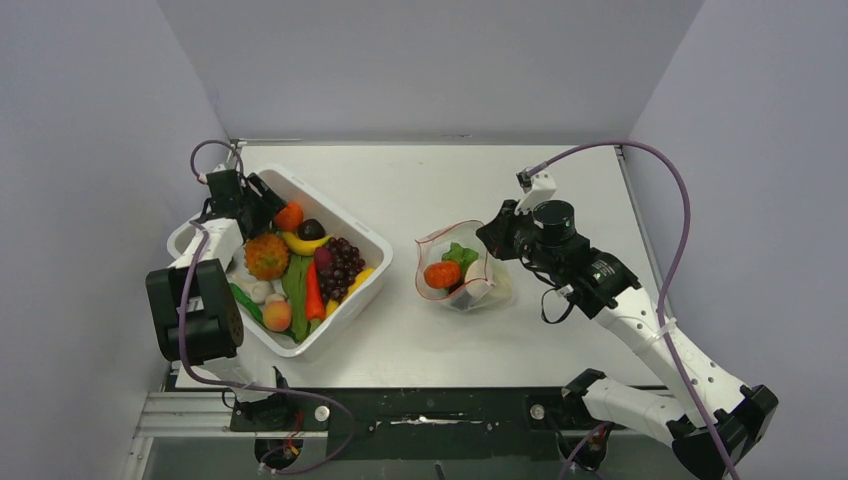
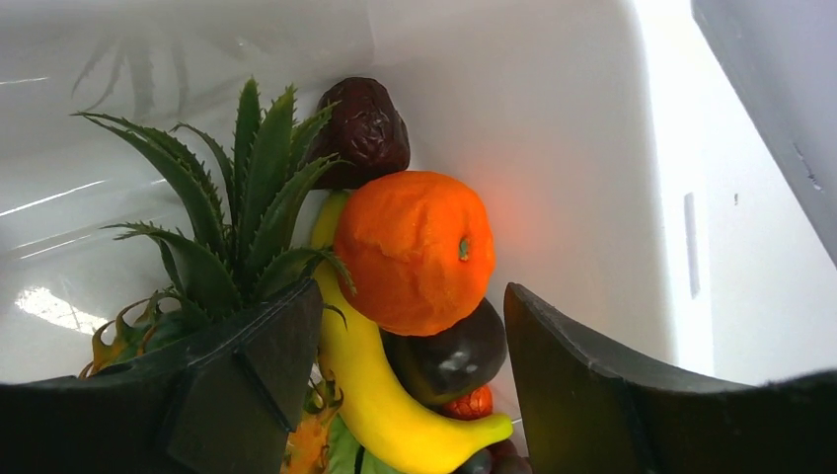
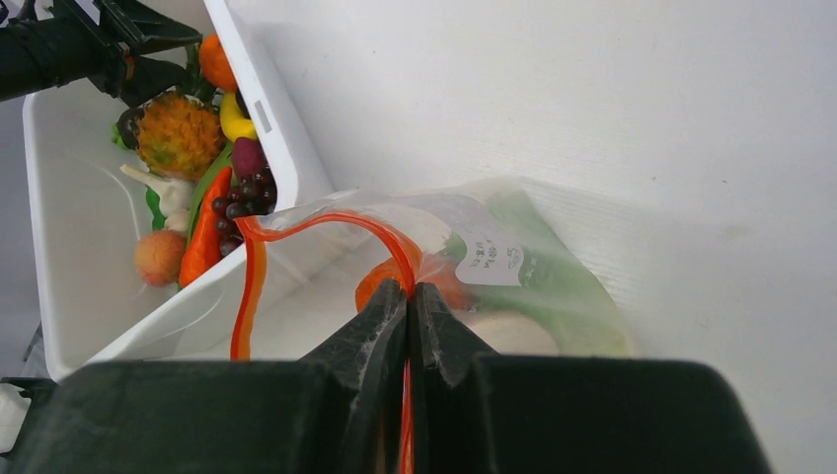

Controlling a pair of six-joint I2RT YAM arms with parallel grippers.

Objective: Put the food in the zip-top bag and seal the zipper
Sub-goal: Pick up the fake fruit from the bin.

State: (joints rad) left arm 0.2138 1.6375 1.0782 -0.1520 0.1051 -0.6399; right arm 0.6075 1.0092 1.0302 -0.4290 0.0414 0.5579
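Left end effector [image 2: 410, 306]: spread wide and holding nothing, lowered into the far left corner of the tub.
Orange [image 2: 415, 247]: sits between the two open fingers [image 2: 266, 365], resting on the banana and the plum; no finger is seen pressing on it.
Banana [image 2: 380, 405]: yellow, runs under the orange, its tip toward the camera in the left wrist view.
Plum [image 2: 454, 355]: dark and glossy, tucked under the orange on its right.
Wrinkled brown fruit [image 2: 360, 128]: behind the orange, against the tub wall.
Pineapple [image 1: 266, 256]: left part of the tub, its green leaves just beside the orange.
Tub [image 1: 372, 245]: white, square, on the left half of the surface [image 1: 440, 190]; it also holds a carrot [image 1: 314, 293], grapes [image 1: 343, 262] and a peach [image 1: 277, 315].
Bag [image 1: 455, 270]: clear, on the surface right of the tub and near it; its mouth stands open.
Bag contents: an orange-red fruit [image 1: 442, 274], green lettuce [image 1: 460, 254] and something pale that I cannot identify.
Zipper strip [image 3: 252, 286]: red-orange, curves in an open loop round the bag's mouth, unsealed.
Right end effector [image 3: 408, 296]: fingers pinched together on the zipper strip at the right edge of the bag's mouth.
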